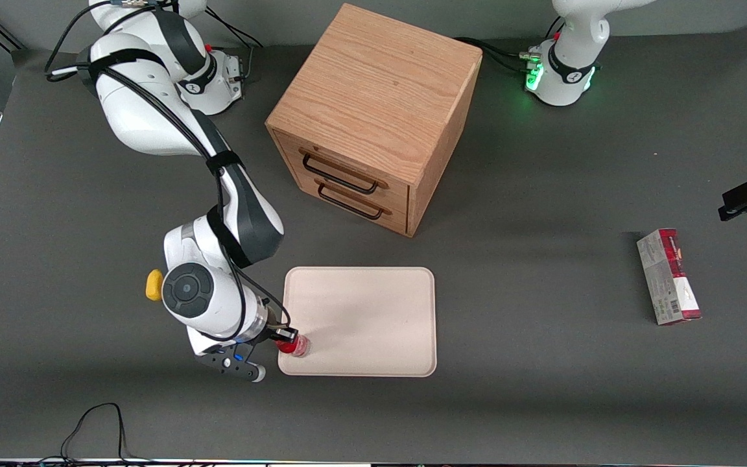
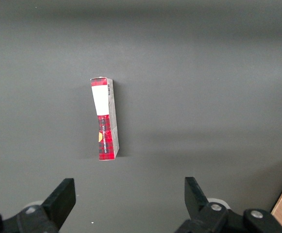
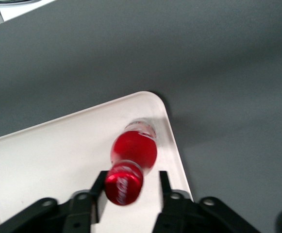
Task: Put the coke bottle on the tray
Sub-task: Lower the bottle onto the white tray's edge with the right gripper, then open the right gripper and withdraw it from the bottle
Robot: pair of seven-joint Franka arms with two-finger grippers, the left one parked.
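Observation:
The coke bottle [image 1: 297,346], small and red with a red cap, stands on the cream tray [image 1: 373,311] at the tray corner nearest the front camera, toward the working arm's end. My right gripper [image 1: 286,336] is just above the bottle at that corner. In the right wrist view the bottle [image 3: 133,148] leans a little, with its cap between the gripper's [image 3: 131,188] fingers. The fingers are open: one finger [image 3: 98,187] is next to the cap and there is a clear gap to the other. The tray's rim [image 3: 172,141] shows beside the bottle.
A wooden drawer cabinet [image 1: 373,117] stands farther from the front camera than the tray. A yellow part sits on my arm. A red-and-grey carton [image 1: 668,277] lies toward the parked arm's end; it also shows in the left wrist view [image 2: 105,119].

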